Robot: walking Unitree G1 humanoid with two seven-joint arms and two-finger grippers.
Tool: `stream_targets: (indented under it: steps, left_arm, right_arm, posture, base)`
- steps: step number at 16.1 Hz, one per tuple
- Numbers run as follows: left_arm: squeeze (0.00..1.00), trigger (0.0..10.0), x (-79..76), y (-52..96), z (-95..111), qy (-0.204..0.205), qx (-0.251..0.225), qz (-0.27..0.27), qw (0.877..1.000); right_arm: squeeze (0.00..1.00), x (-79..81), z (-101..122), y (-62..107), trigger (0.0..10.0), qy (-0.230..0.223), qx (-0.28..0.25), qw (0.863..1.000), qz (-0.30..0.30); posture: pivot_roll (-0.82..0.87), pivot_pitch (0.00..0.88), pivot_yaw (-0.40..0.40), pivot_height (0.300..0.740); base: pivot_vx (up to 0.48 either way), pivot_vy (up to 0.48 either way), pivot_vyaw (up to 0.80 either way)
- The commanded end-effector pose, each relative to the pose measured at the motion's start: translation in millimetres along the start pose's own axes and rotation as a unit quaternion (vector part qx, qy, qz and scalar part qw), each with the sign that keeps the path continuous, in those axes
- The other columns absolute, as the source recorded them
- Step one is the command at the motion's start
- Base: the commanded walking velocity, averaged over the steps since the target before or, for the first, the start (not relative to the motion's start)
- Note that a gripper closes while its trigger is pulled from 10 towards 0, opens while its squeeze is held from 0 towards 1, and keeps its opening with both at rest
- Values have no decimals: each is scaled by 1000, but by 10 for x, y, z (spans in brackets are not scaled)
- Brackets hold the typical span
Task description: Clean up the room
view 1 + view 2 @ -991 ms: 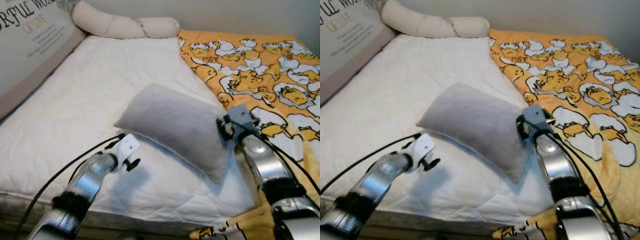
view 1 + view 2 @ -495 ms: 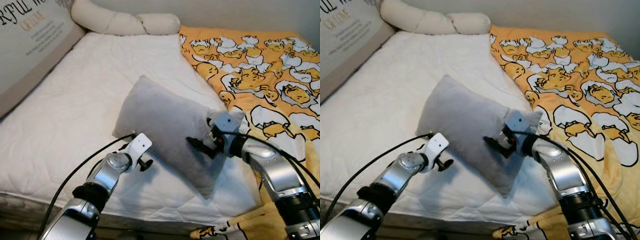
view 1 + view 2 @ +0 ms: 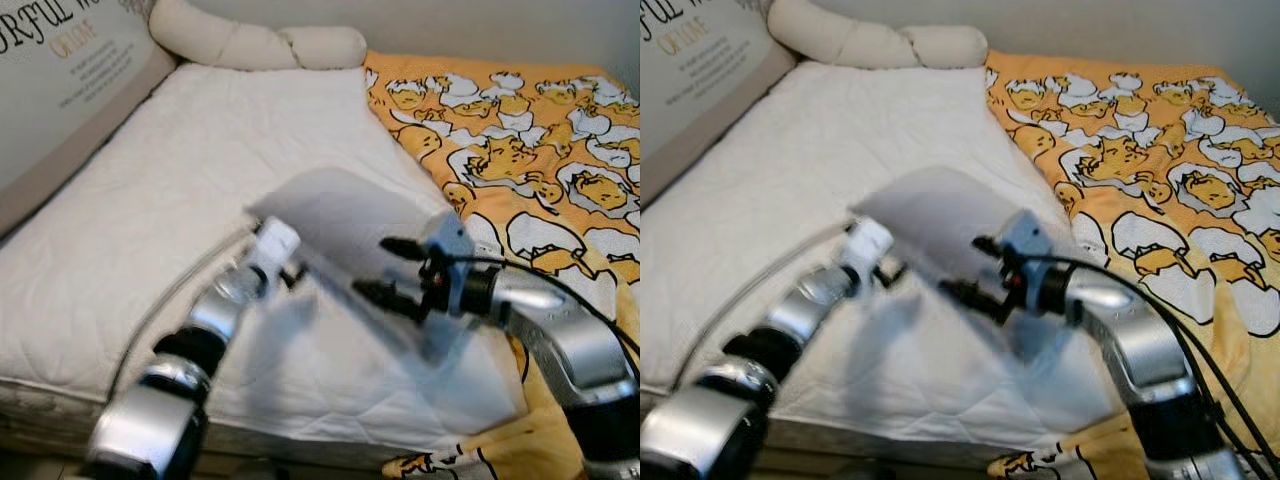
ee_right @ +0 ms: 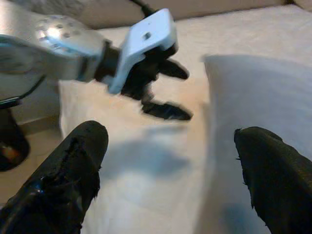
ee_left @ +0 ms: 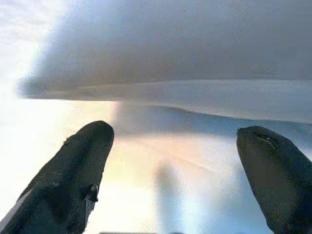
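A grey pillow point(image 3: 340, 215), blurred, lies tilted in the middle of the white mattress point(image 3: 150, 190). My left gripper point(image 3: 293, 272) is open at the pillow's lower left edge; in the left wrist view the pillow point(image 5: 195, 48) hangs just beyond its spread fingertips point(image 5: 73, 175). Over the pillow's near right part, my right gripper point(image 3: 388, 270) is open with nothing between its fingers. In the right wrist view, the left gripper point(image 4: 163, 92) is straight ahead and the pillow point(image 4: 258, 102) beside it.
An orange blanket point(image 3: 520, 130) printed with egg cartoons covers the bed's right side and hangs over the front edge. A cream bolster point(image 3: 250, 45) lies at the far end. A lettered board point(image 3: 60, 70) runs along the left.
My right gripper has swung left off the pillow's right end and now stands open in front of it. The left arm has reached forward to the pillow's edge. The pillow has shifted and blurred.
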State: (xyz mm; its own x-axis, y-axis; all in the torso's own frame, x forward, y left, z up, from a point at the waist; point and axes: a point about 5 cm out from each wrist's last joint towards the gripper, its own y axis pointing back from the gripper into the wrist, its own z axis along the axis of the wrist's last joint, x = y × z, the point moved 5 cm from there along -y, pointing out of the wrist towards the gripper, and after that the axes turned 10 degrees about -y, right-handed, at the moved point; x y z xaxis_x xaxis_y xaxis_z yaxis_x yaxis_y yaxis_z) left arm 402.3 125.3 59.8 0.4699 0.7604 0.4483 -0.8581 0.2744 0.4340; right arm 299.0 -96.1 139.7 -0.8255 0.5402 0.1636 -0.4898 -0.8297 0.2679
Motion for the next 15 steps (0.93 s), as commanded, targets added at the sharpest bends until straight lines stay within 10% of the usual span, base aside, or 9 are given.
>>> stream_targets:
  steps: [1, 2, 3, 6, 9, 12, 15]
  left_arm:
    - [0, 10000, 207, 33, -35, 3, 5, 28, 1000]
    - [0, 10000, 273, 53, -68, -1, 10, 31, 999]
    - [0, 10000, 238, 71, -139, -14, 19, 6, 1000]
    - [0, 10000, -153, 58, -171, -37, 19, -85, 995]
    - [0, 10000, -690, 28, -74, -67, 13, -189, 980]
    - [0, 10000, -919, -1, 9, -79, 10, -218, 973]
    - [0, 10000, -1024, 17, -197, -87, 60, -221, 970]
  right_arm:
    - [0, -94, 127, 22, 10000, 14, -25, 999, -31]
    - [0, -316, 182, 38, 10000, 32, -40, 994, -97]
    - [0, -881, 222, 149, 10000, 54, -43, 963, -259]
    - [0, -1331, 172, 300, 10000, 13, -54, 927, -372]
    - [0, -1710, 27, 438, 10000, 116, 24, 868, -482]
    - [0, -1729, -176, 396, 10000, 177, 96, 859, -470]
    - [0, -1577, -564, 197, 10000, 132, 142, 897, -397]
  posture:
    - [72, 0, 41, 740]
    - [72, 0, 44, 740]
    - [73, 0, 45, 740]
    - [72, 0, 57, 740]
    - [69, 0, 67, 740]
    - [76, 0, 58, 740]
    - [80, 0, 47, 740]
  base:
    - [0, 0, 0]
    - [0, 0, 0]
    - [0, 0, 0]
    - [0, 0, 0]
    - [0, 0, 0]
    - [0, 0, 0]
    - [0, 0, 0]
